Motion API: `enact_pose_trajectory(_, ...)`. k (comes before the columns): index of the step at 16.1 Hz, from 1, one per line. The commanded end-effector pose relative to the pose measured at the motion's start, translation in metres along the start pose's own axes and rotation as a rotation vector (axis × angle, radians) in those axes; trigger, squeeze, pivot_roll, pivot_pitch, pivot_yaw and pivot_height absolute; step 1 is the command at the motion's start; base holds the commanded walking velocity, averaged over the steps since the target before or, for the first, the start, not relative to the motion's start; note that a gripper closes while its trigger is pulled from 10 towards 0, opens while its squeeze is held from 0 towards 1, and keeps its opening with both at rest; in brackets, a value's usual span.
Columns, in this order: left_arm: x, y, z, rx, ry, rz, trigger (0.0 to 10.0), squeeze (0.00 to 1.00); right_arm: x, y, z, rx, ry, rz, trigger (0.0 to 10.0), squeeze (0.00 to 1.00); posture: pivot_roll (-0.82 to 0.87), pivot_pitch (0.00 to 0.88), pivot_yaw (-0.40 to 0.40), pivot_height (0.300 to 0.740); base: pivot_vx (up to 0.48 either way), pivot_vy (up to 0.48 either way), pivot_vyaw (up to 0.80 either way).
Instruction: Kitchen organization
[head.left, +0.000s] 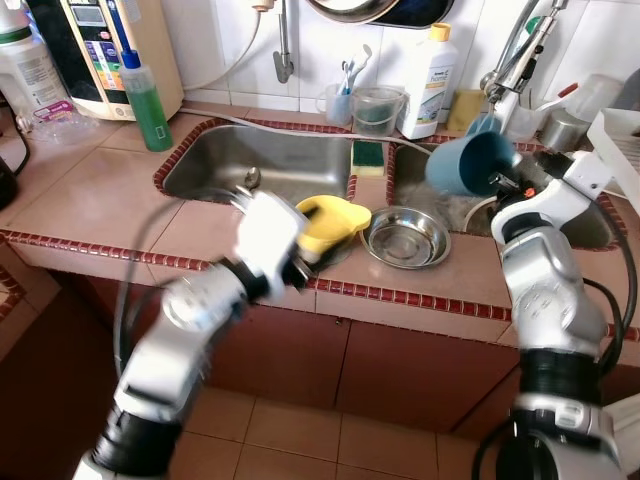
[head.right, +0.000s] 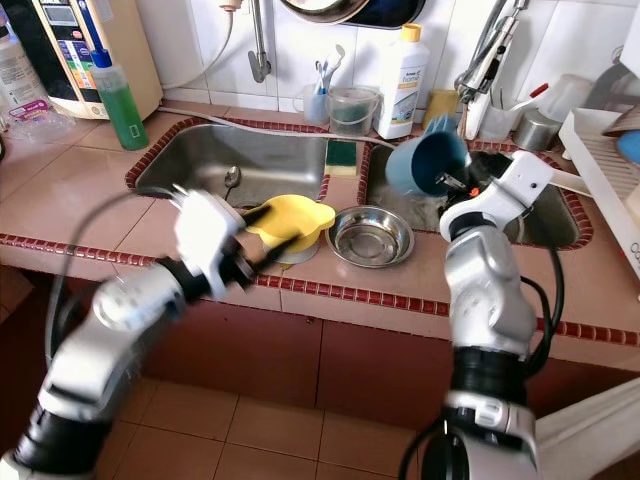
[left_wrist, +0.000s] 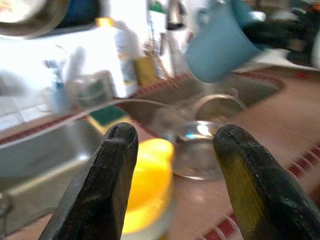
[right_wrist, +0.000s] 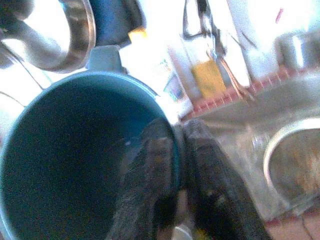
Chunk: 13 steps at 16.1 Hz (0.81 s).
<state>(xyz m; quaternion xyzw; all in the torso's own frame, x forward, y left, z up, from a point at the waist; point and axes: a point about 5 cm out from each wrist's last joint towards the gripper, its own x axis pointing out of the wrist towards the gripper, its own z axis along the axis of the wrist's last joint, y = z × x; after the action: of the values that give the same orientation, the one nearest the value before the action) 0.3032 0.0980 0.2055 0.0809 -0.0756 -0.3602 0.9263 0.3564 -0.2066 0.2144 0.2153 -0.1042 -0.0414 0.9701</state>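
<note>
A yellow bowl (head.left: 333, 222) sits on the tiled counter strip between the two sinks, beside a steel bowl (head.left: 405, 237). My left gripper (head.left: 303, 262) is open just in front of the yellow bowl; in the left wrist view its fingers (left_wrist: 114, 165) stand wide apart with the bowl (left_wrist: 145, 185) beyond them, and I cannot tell whether they touch it. My right gripper (right_wrist: 180, 150) is shut on the rim of a blue cup (head.left: 470, 163), one finger inside and one outside. The cup hangs tilted over the right sink (head.left: 580, 225).
The left sink (head.left: 260, 160) holds a spoon. A green soap bottle (head.left: 148, 100), a white detergent bottle (head.left: 430, 80), a clear container (head.left: 378, 110) and a green sponge (head.left: 367, 155) line the back. A faucet (head.left: 515, 55) rises behind the cup; a dish rack (head.left: 620, 150) stands far right.
</note>
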Motion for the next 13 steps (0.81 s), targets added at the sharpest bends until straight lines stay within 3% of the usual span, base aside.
enact_pose_trajectory(1, 0.0, 0.012, 0.004, -0.026, -0.025, 0.055, 10.0, 0.0, -0.003, 0.009, 0.012, -0.06, -0.09, 0.054, 10.0, 0.0, -0.16, 0.039, 0.02, 0.74, 0.0, 0.0, 0.0)
enact_pose_trajectory(2, -0.003, 0.028, 0.004, -0.042, -0.05, 0.131, 10.0, 0.0, -0.01, 0.014, 0.016, -0.143, -0.168, 0.095, 10.0, 0.0, -0.16, 0.033, 0.025, 0.74, 0.0, 0.0, 0.0)
enact_pose_trajectory(5, -0.008, 0.049, -0.006, -0.09, -0.021, 0.231, 10.0, 0.0, -0.022, 0.021, 0.011, -0.291, -0.236, 0.136, 10.0, 0.0, -0.17, 0.029, 0.035, 0.74, 0.0, 0.0, 0.0)
enact_pose_trajectory(8, -0.012, 0.067, -0.009, -0.162, -0.021, 0.316, 10.0, 0.0, -0.029, 0.021, 0.003, -0.359, -0.258, 0.138, 10.0, 0.0, -0.16, 0.022, 0.036, 0.74, 0.0, 0.137, 0.0)
enact_pose_trajectory(13, -0.014, 0.081, -0.013, -0.156, 0.0, 0.379, 10.0, 0.0, -0.031, 0.03, -0.004, -0.395, -0.271, 0.174, 10.0, 0.0, -0.16, 0.005, 0.03, 0.74, 0.0, 0.462, 0.0)
